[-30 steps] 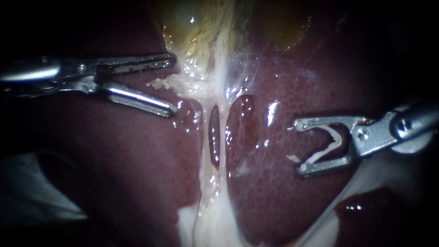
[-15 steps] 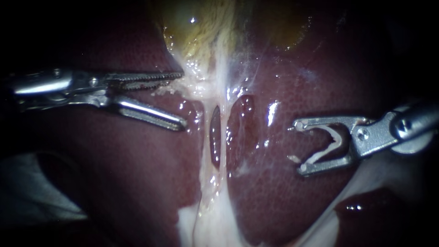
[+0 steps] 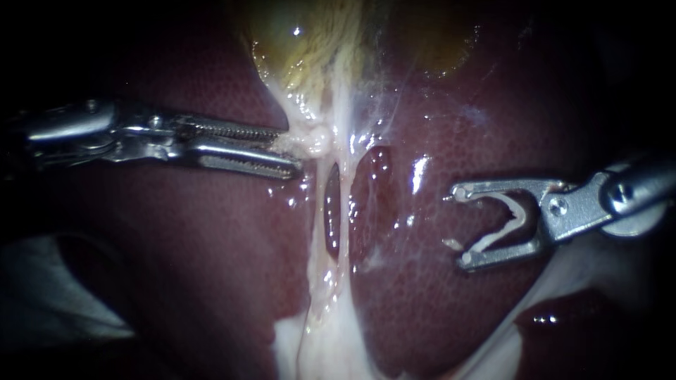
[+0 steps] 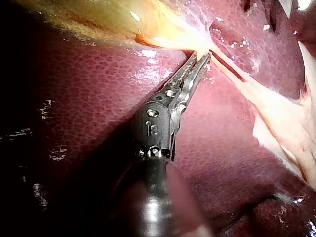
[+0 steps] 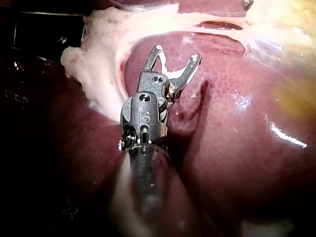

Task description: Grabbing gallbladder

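The gallbladder (image 3: 317, 49) lies yellow against the liver (image 3: 211, 246). Just below the gallbladder is a bunch of pale tissue (image 3: 313, 141), and our left instrument (image 3: 292, 151) has its jaws clenched on it, gripping only a little at their tips. We judge that thin bite to be the main risk. The jaws hold fringe rather than the gallbladder's wall, so a pull may tear it or let it slip free. A harder squeeze closer to the gallbladder could puncture it and spill its contents. The pale strands (image 3: 343, 211) running on from the gallbladder look stretched and would take any sideways tug. Well apart from the gallbladder, our right instrument (image 3: 456, 229) hangs over the liver with jaws released. If it drifted down, it would scrape the liver.
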